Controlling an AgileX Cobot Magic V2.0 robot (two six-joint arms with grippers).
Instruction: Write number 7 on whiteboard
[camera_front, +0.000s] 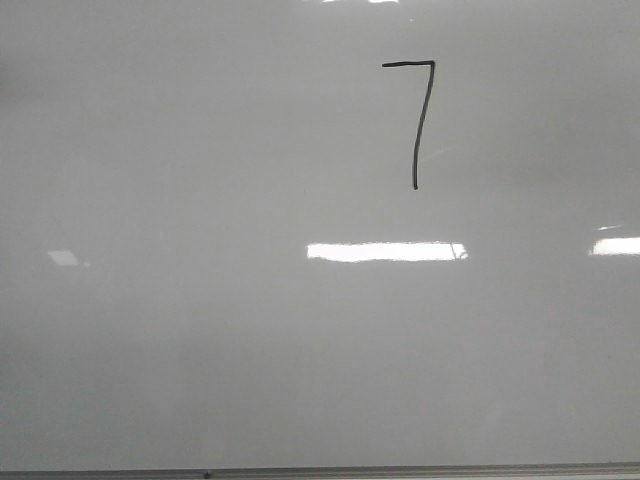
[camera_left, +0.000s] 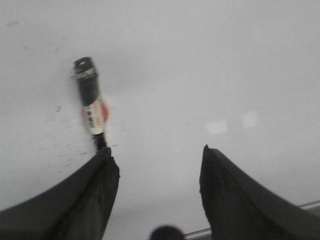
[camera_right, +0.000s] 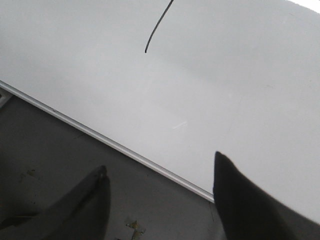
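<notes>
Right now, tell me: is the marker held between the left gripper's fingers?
No. The marker lies on the whiteboard beyond the left gripper, whose jaws stand apart with nothing between them.

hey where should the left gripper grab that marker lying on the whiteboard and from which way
Grip the marker across its labelled mid-barrel, probably best from straight above, jaws either side of its long axis. It lies flat on the whiteboard, black cap end away from the left gripper, its near end by one finger. The gripper is open and empty, so it would likely need to shift sideways first.
</notes>
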